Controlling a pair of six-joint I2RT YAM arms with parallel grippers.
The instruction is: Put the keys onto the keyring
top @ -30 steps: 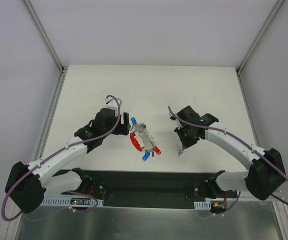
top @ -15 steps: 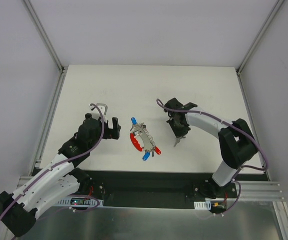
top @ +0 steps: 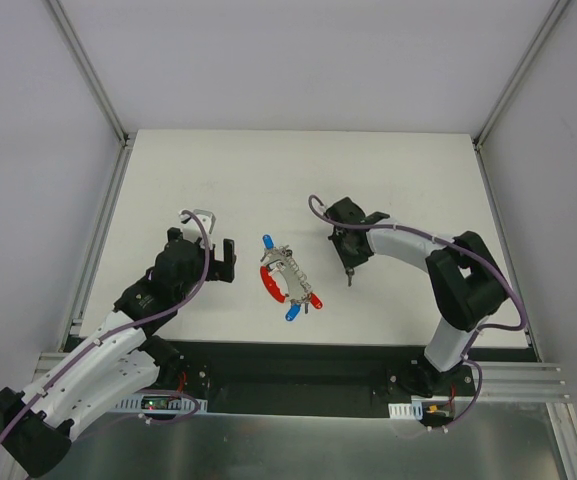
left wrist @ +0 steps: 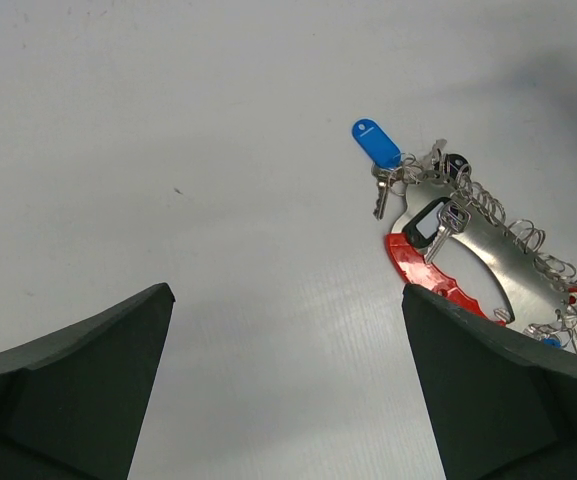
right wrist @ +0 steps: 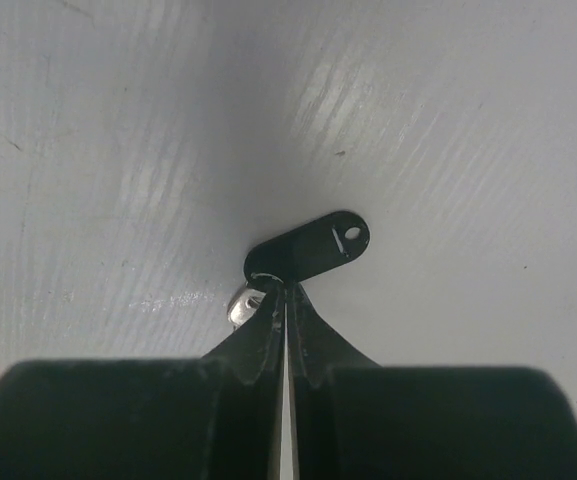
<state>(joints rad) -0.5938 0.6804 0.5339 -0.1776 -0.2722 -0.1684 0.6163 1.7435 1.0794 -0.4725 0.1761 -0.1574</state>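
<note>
The keyring lies on the white table between the arms, a silvery ring and chain bunch with a curved red tag. Blue-headed keys and a red-headed key hang on it. In the left wrist view the keyring is at the upper right, with a blue key. My left gripper is open and empty, left of the keyring; its fingers frame bare table. My right gripper is shut on the black key, right of the keyring, with the silvery blade beside its tips.
The white table is bounded by metal frame rails at the back corners and grey walls. The arms' black base plate runs along the near edge.
My right gripper has swung left and back towards the keyring, carrying the black key. My left arm has drawn back to the left, away from the keyring.
</note>
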